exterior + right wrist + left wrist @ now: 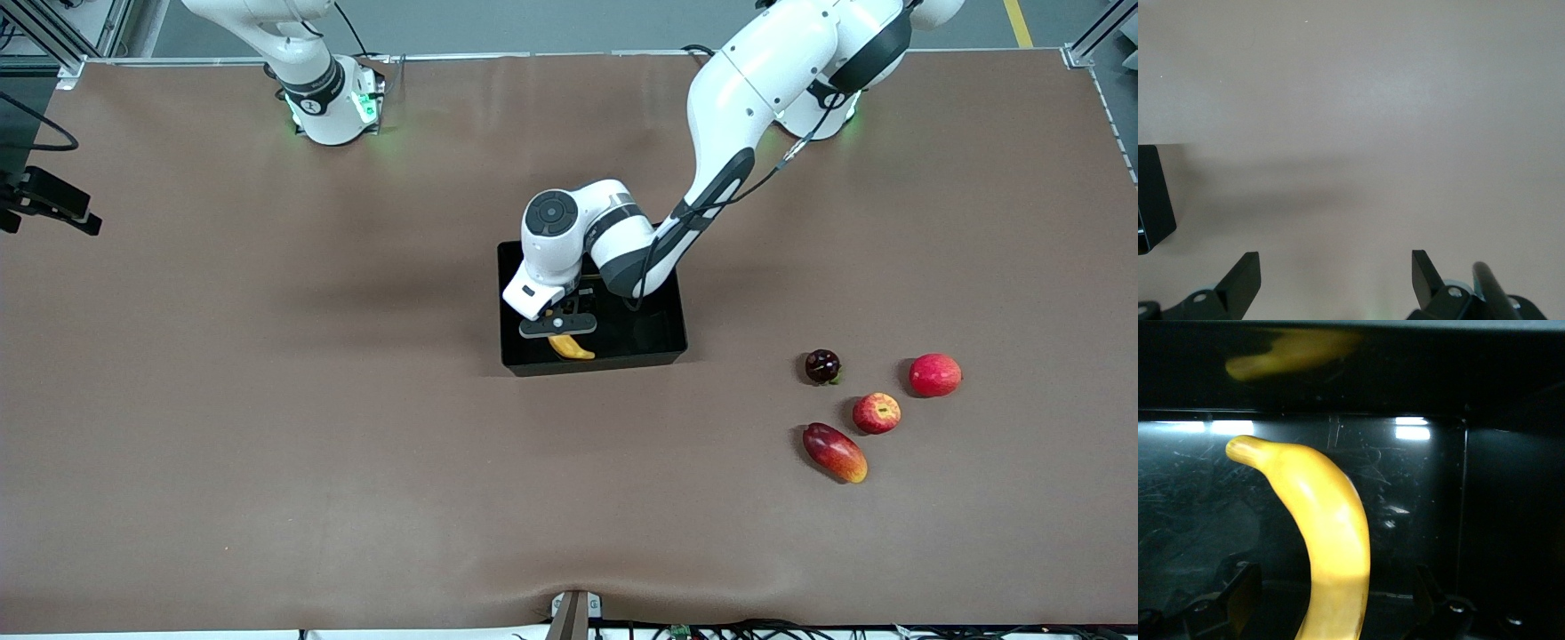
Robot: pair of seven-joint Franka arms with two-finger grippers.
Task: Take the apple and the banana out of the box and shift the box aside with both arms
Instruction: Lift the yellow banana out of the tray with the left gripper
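Note:
The black box [613, 363] stands mid-table. The yellow banana [573, 348] lies in it, by the wall nearest the front camera. My left gripper [558, 325] is down inside the box over the banana. In the left wrist view the banana [1328, 520] runs between the open fingers [1238, 600], with a gap on each side; the box floor [1425, 487] shows under it. The red apple [877, 412] with a yellowish patch sits on the table toward the left arm's end. My right gripper [1335, 257] hangs open over bare table, holding nothing, with a corner of the box [1151, 200] at the view's edge.
Around the apple lie a plain pinkish-red fruit [934, 374], a dark round fruit [822, 365] and an oval red-orange mango [834, 452]. The right arm [311, 80] rises out of the front view at its base. A brown mat [267, 400] covers the table.

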